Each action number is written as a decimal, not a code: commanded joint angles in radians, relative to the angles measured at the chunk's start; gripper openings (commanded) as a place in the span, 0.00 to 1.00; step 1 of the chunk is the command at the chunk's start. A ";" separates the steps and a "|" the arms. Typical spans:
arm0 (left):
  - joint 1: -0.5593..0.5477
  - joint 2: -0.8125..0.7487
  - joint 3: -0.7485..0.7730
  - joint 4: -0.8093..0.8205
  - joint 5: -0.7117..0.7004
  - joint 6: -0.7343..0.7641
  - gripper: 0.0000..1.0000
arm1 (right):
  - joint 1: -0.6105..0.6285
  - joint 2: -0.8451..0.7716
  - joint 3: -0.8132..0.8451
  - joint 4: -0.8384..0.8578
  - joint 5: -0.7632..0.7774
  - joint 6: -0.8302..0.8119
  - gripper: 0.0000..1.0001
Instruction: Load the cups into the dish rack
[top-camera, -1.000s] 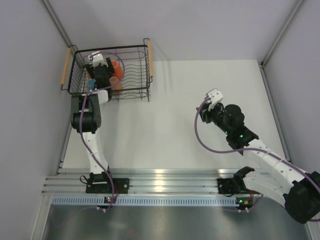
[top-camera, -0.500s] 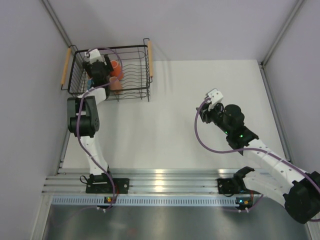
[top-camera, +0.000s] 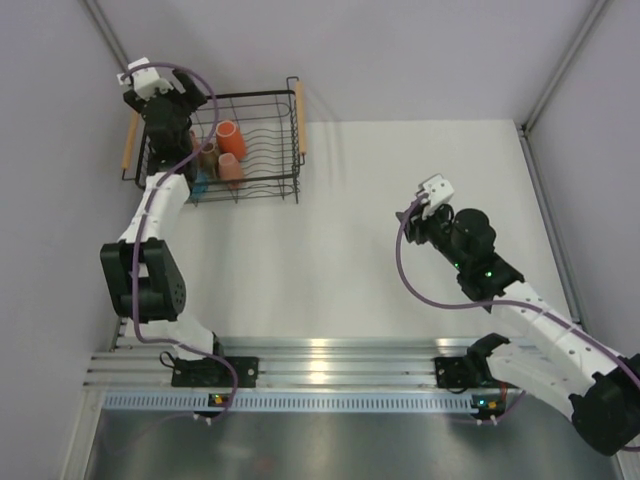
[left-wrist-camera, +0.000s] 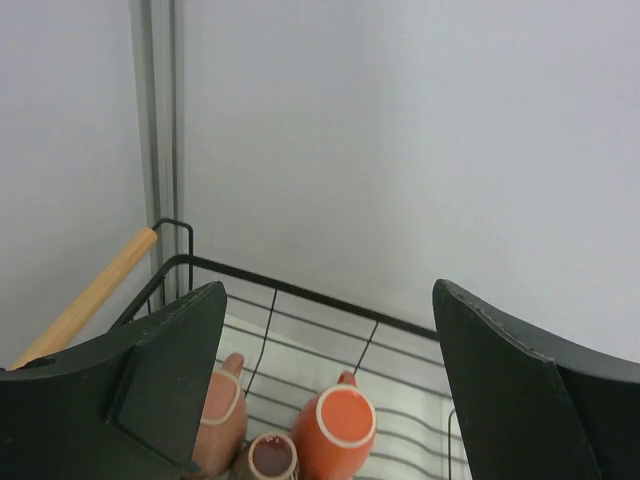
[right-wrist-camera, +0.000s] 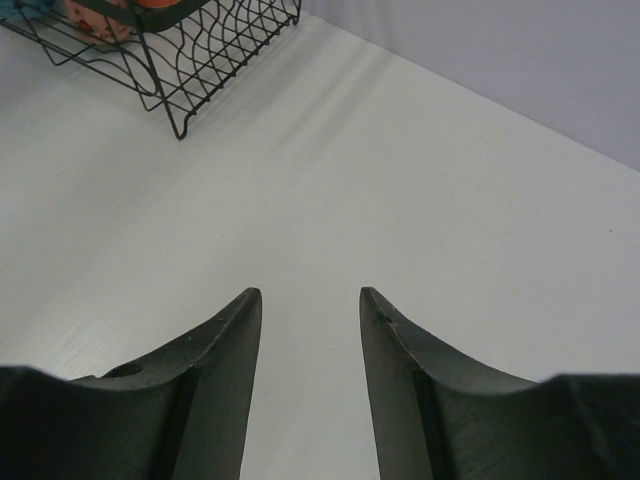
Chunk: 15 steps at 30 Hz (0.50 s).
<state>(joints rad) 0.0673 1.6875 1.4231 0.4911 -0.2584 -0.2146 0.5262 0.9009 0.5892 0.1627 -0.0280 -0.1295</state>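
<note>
Against the grey wall (left-wrist-camera: 400, 150), the spread left pincer (left-wrist-camera: 330, 310) hangs above the cups (left-wrist-camera: 335, 432) in the dish rack (top-camera: 297, 120).

Left arm (top-camera: 150, 215) reaches far forward, left gripper (left-wrist-camera: 328, 290) spread wide, empty; right gripper (right-wrist-camera: 310, 292) parted, empty.

Rack (top-camera: 268, 97) holds orange (top-camera: 227, 133), pink (top-camera: 232, 170) and blue (top-camera: 199, 184) cups. Left gripper (top-camera: 160, 105) over its far-left corner, right gripper (top-camera: 418, 225) over table (top-camera: 330, 270).
</note>
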 joint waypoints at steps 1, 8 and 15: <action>-0.027 -0.087 -0.046 -0.092 0.074 -0.013 0.90 | -0.026 -0.007 0.093 -0.046 0.088 0.036 0.45; -0.190 -0.205 0.005 -0.260 0.044 0.077 0.90 | -0.142 0.121 0.239 -0.144 0.119 0.185 0.52; -0.271 -0.520 -0.181 -0.486 -0.143 0.027 0.90 | -0.224 0.265 0.382 -0.265 0.039 0.237 0.55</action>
<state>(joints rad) -0.1871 1.3304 1.3170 0.1116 -0.2710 -0.1688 0.3225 1.1240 0.8917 -0.0299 0.0387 0.0620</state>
